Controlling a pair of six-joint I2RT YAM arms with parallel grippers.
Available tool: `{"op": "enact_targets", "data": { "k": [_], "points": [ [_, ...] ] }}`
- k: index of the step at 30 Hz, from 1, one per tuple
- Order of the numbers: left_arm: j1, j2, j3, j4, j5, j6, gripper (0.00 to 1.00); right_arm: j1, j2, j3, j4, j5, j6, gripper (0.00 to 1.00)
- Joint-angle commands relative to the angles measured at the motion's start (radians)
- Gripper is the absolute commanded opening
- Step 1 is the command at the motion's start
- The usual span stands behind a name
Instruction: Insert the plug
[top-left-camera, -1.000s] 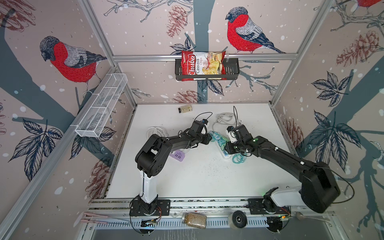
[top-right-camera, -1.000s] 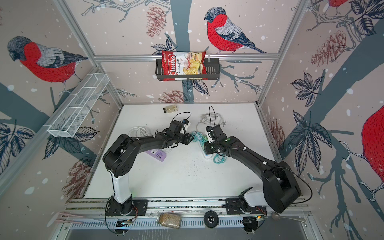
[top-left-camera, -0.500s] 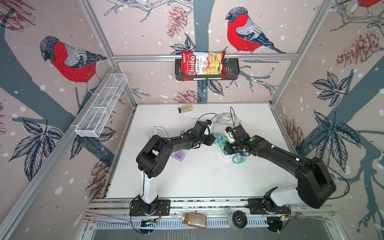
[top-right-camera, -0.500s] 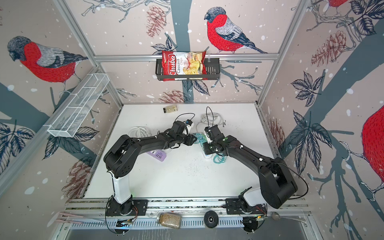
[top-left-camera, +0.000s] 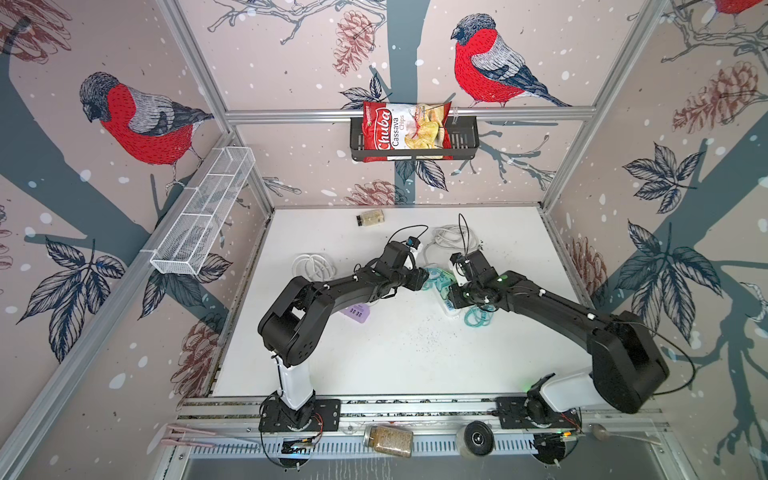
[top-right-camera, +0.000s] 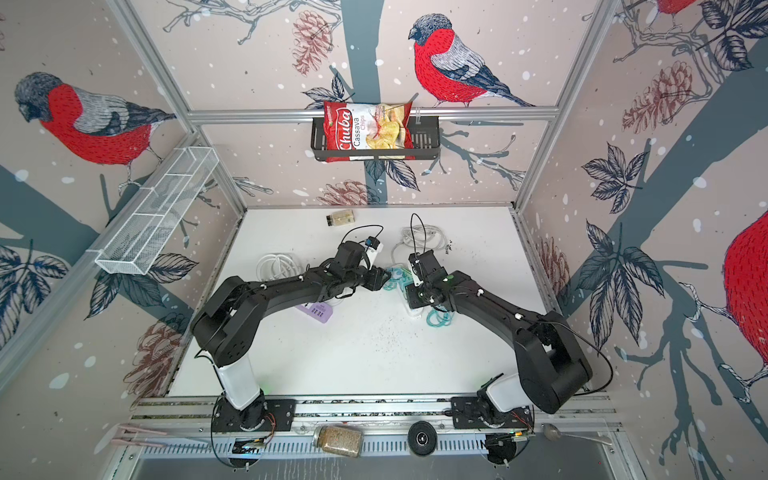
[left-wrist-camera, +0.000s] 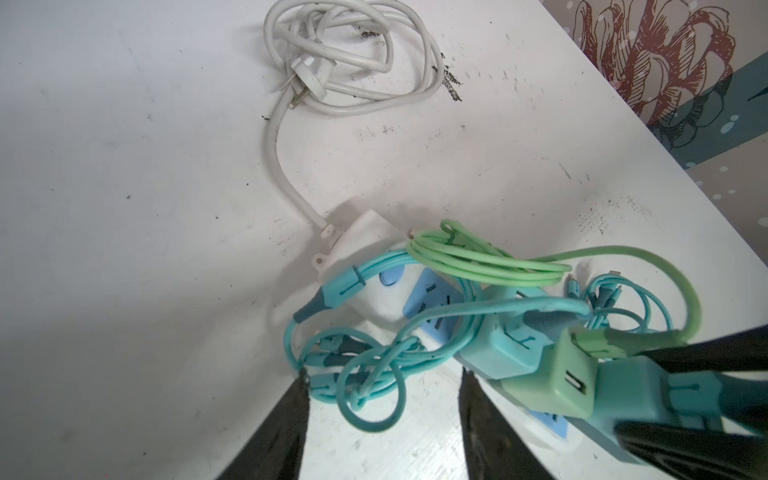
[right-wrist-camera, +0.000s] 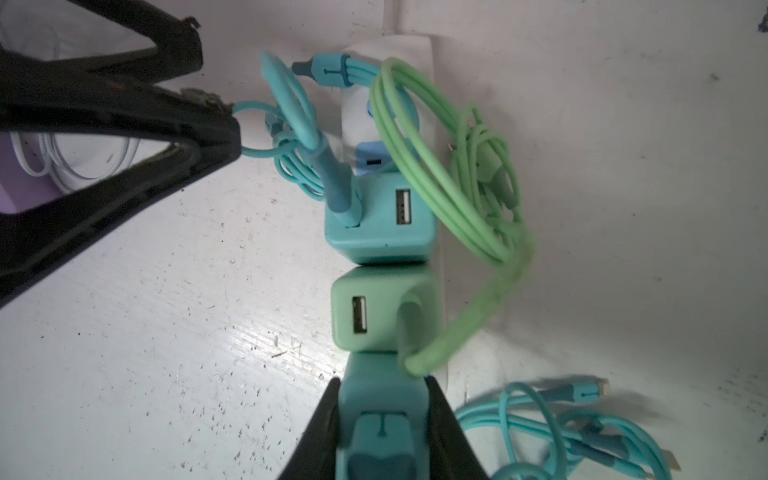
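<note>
A white power strip with blue sockets lies mid-table, also seen in a top view. A teal plug and a green plug stand in it side by side. My right gripper is shut on a third teal plug, which stands on the strip right next to the green one. My left gripper is open just short of the strip, with a loop of teal cable lying loose at its fingertips. In both top views the two grippers face each other across the strip.
The strip's white cord coils toward the back. A purple USB hub and a white cable coil lie under the left arm. More teal cable lies beside the right gripper. A small jar lies at the back.
My left gripper's jaws have opened wider and it has edged toward the strip. The right gripper stays shut on the teal plug, shifted only slightly.
</note>
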Motion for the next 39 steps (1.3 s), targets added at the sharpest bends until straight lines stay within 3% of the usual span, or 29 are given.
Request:
{"op": "enact_targets", "data": {
  "k": [1, 39],
  "points": [
    [0.002, -0.005, -0.002, 0.033, 0.003, 0.008, 0.57, 0.006, 0.003, 0.006, 0.037, 0.037, 0.016, 0.03],
    [0.01, -0.08, -0.068, 0.07, -0.004, 0.025, 0.56, 0.094, 0.02, -0.094, 0.156, 0.166, 0.067, 0.01]
  ]
}}
